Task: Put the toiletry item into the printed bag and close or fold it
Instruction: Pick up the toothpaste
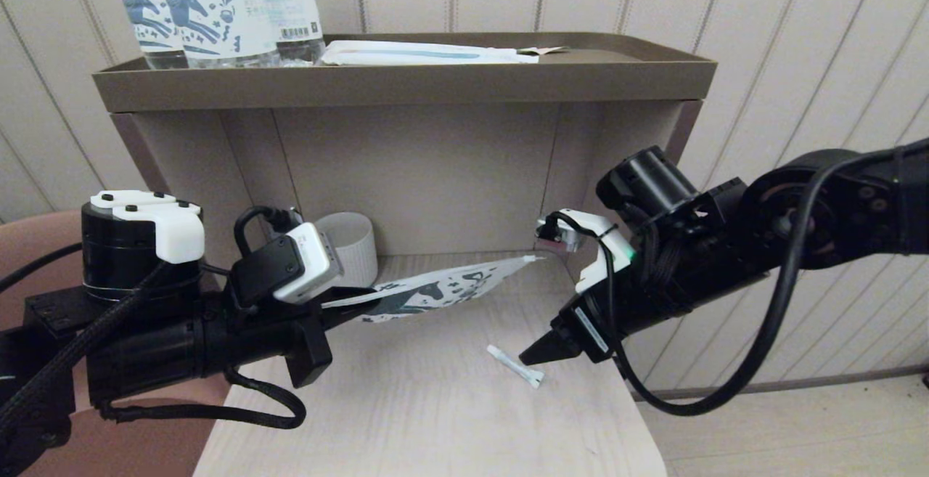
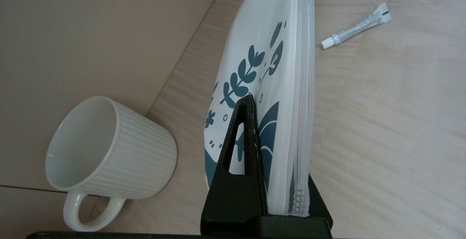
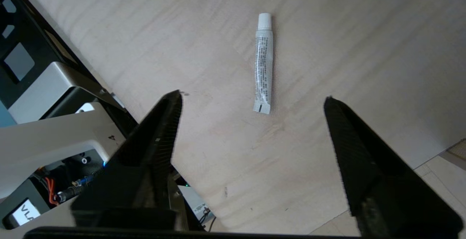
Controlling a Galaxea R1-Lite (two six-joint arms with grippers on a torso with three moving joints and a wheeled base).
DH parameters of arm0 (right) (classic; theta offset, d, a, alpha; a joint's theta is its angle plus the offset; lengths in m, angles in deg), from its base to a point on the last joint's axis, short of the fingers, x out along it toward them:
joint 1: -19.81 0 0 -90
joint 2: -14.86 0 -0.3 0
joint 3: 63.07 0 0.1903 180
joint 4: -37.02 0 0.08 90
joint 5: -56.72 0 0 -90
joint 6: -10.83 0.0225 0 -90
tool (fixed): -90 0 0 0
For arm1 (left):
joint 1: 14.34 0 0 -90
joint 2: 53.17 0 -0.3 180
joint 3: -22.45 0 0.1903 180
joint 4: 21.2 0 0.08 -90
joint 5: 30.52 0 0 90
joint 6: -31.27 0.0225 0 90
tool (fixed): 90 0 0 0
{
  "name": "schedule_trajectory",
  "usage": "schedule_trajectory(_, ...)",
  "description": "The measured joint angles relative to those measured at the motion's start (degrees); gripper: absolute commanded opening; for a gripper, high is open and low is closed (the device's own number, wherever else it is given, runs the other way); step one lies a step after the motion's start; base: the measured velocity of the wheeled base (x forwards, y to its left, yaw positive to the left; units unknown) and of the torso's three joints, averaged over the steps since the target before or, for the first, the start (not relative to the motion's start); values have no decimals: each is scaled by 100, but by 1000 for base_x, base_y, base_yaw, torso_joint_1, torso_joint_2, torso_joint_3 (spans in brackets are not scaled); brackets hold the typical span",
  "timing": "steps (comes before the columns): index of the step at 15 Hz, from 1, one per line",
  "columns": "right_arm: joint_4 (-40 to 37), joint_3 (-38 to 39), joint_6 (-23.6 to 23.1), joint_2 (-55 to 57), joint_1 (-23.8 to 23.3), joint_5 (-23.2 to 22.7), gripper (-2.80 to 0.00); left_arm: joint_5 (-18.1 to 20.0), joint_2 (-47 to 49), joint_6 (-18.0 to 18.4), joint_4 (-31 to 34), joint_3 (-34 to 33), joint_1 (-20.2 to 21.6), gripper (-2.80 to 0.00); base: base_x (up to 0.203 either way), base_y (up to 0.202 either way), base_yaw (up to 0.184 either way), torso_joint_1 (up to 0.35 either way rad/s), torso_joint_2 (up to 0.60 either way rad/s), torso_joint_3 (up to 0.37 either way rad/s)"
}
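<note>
From the head, the left gripper (image 1: 348,308) clamps the bag (image 1: 435,290) above the counter (image 1: 406,419), the left wrist shows a mug (image 2: 109,151) beside it, and the right wrist shows the spread right gripper (image 3: 253,97) just short of the tube (image 3: 264,62).

We see a ribbed white mug (image 2: 109,151) on the tabletop (image 1: 435,419); bottles (image 1: 218,12) and a blue-striped packet (image 1: 428,54) on the shelf (image 1: 406,85).

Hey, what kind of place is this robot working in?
Probably a hotel room's amenity corner, or a mock-up of one: a tray holds matching water bottles, a ribbed mug stands below, and a small tube lies on the table near the printed bag.
</note>
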Motion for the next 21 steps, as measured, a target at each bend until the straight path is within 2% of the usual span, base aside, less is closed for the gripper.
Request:
schedule_trajectory(9, 6, -53, -42, 242, 154, 61, 0, -4, 9, 0, 1, -23, -2, -280, 0, 0, 0, 0, 0, 0)
schedule_trajectory(14, 1, -128, -201, 565, 306, 596, 0, 7, 39, 0, 3, -12, -2, -280, 0, 0, 0, 0, 0, 0)
schedule_trajectory(21, 33, -288, -244, 937, 435, 951, 0, 84, 61, 0, -6, -4, 0, -280, 0, 0, 0, 0, 0, 0)
